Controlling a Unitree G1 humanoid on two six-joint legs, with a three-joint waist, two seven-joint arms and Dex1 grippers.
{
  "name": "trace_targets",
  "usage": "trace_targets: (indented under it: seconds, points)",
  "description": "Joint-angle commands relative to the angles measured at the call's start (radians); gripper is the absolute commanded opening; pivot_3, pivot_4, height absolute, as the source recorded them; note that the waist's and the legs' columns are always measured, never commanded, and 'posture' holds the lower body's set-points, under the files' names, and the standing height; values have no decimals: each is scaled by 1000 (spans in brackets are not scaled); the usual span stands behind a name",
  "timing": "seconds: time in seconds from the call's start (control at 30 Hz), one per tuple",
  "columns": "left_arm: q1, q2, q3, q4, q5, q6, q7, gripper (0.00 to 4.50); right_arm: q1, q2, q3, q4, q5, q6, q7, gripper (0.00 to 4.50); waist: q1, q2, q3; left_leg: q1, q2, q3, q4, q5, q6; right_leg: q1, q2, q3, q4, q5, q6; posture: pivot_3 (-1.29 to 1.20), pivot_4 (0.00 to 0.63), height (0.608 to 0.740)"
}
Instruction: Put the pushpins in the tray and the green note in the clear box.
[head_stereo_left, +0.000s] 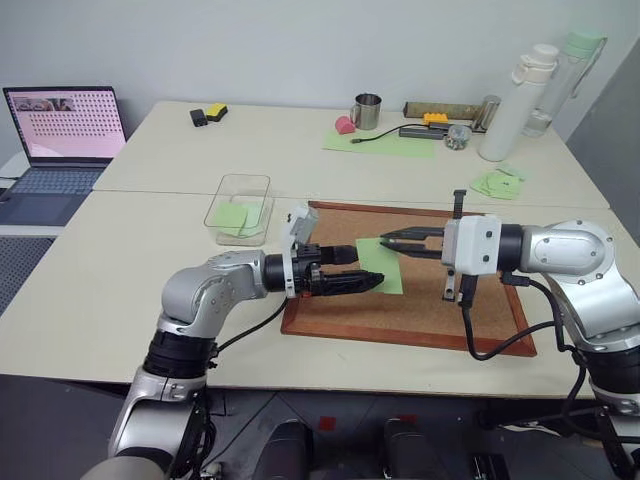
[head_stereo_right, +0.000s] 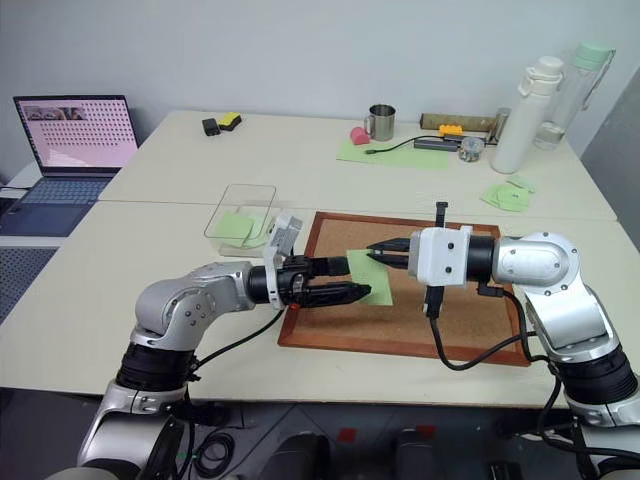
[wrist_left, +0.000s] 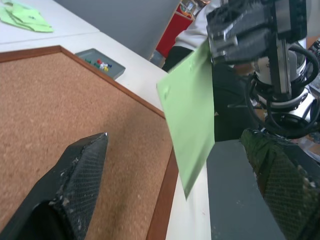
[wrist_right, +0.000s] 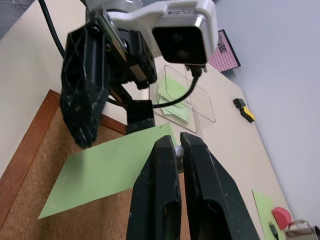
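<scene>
The green note (head_stereo_left: 380, 264), thin and floppy, hangs from a pushpin (wrist_right: 178, 150) pinched in the right gripper (wrist_right: 176, 150), while the left gripper (head_stereo_left: 368, 268) stands spread, best taking the note's edge

Two pale beige surfaces (head_stereo_left: 130, 290) stand pushed together, a seam running between them. Behind them rises a plain light grey wall (head_stereo_left: 300, 40). An open laptop (head_stereo_left: 62, 135) sits at the far left on a lower stand. At the far right corner stand a white bottle (head_stereo_left: 515, 100) and a clear bottle (head_stereo_left: 565, 75). Dark floor (head_stereo_left: 60, 420) shows below the near edge. Lighting is even.
</scene>
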Motion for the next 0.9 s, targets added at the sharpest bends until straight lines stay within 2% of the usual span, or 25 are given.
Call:
trace_targets:
  seconds: [0.03, 0.17, 0.27, 0.5, 0.9]
  points:
    - [-38, -37, 4, -6, -23, -17, -6, 4435, -23, 13, -3, -55, 6, 18, -20, 0, 0, 0, 0, 0, 0, 0, 0, 0, 0, 0, 0, 0, 0, 0, 0, 0, 150, 740]
    - [-43, -58, 0, 5, -1, -18, 18, 4435, -10, 15, -4, -51, -5, 20, -25, 0, 0, 0, 0, 0, 0, 0, 0, 0, 0, 0, 0, 0, 0, 0, 0, 0, 150, 740]
    - [-39, -56, 0, 10, -6, 3, 18, 3995, -6, 16, -7, -39, -12, 18, -31, 0, -1, 0, 0, 0, 0, 0, 0, 0, 0, 0, 0, 0, 0, 0, 0, 0, 150, 740]
    - [-37, -54, 1, -8, -19, 31, 22, 2466, -12, 18, -10, -27, -17, 15, -44, 0, -1, 0, 0, 0, 0, 0, 0, 0, 0, 0, 0, 0, 0, 0, 0, 0, 150, 740]
    - [-48, -63, 11, 1, -23, 39, 39, 208, -7, 13, -17, -12, -33, 5, -43, 0, -1, 0, 0, 0, 0, 0, 0, 0, 0, 0, 0, 0, 0, 0, 0, 0, 150, 740]
